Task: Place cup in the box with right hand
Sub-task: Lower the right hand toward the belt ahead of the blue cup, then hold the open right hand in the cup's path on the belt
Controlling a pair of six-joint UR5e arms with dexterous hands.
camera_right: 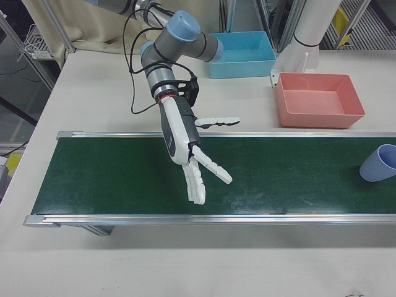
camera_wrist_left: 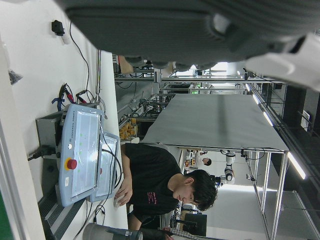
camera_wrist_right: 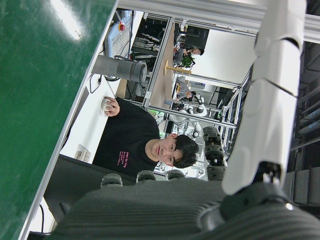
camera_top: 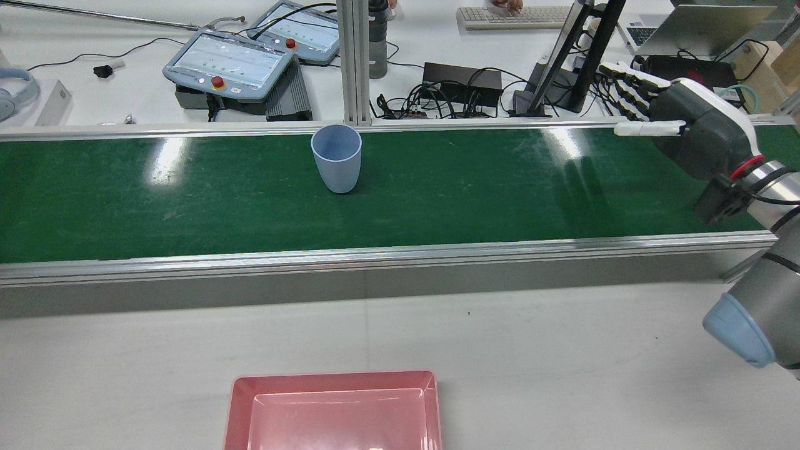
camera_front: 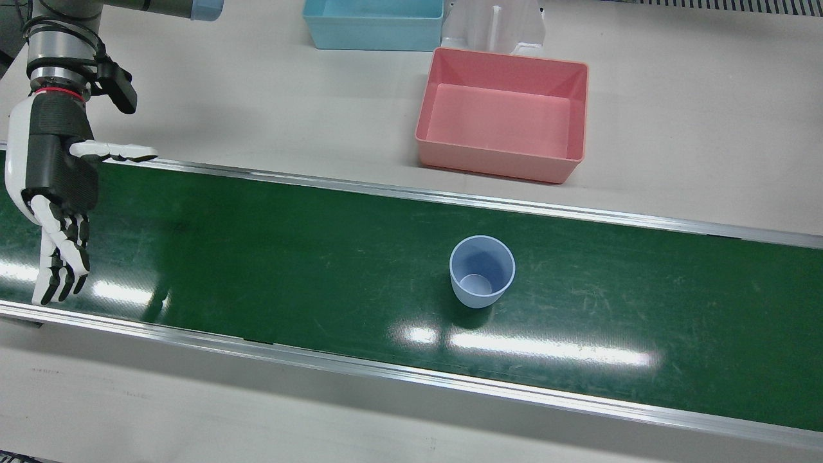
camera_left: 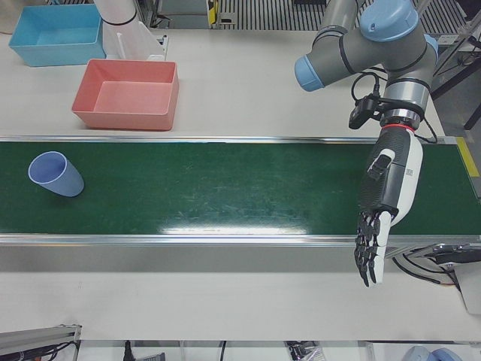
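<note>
A light blue cup (camera_front: 482,270) stands upright on the green conveyor belt (camera_front: 257,257); it also shows in the rear view (camera_top: 337,157). The pink box (camera_front: 501,112) sits empty on the white table beside the belt. My right hand (camera_front: 54,186) is open with fingers spread, hovering over the belt's end far from the cup; it also shows in the right-front view (camera_right: 185,145). My left hand (camera_left: 387,199) is open and empty over the other end of the belt.
A blue box (camera_front: 373,22) and a white arm pedestal (camera_front: 495,26) stand behind the pink box. Metal rails (camera_front: 450,199) edge the belt. Operator consoles, cables and a post (camera_top: 353,62) lie beyond the belt.
</note>
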